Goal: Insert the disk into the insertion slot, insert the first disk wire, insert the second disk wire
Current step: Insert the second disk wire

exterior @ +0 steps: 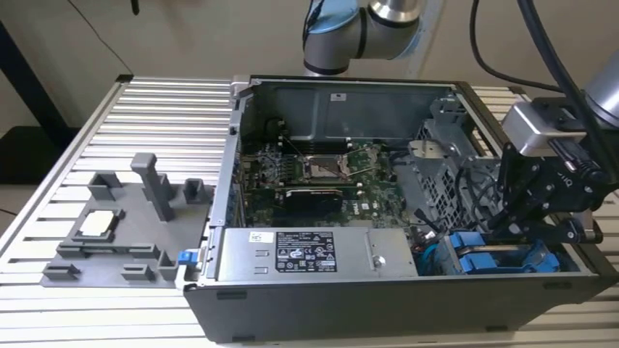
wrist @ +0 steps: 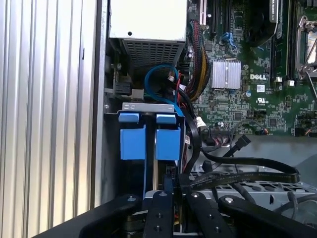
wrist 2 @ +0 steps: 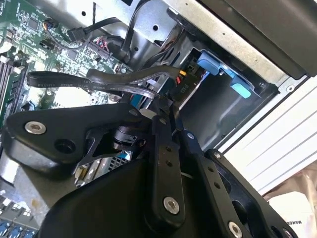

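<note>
The disk [exterior: 483, 261], marked by its blue bracket, sits low in the insertion slot [exterior: 454, 181] of the drive cage at about four o'clock inside the open computer case [exterior: 320, 312] in the exterior view. The gripper [exterior: 508, 232] reaches steeply down onto it from the arm [exterior: 363, 29] bending in above; its fingers are nearly shut. Farther off, at nine o'clock, a grey fixture tray [exterior: 126, 217] lies on the slatted table [exterior: 174, 109].

- Ribbed silver aluminium slatted table top [exterior: 106, 145], evenly lit.
- Plain beige wall [exterior: 193, 36] behind.
- Dark blue upright post [exterior: 25, 72] at the exterior view's left.
</note>
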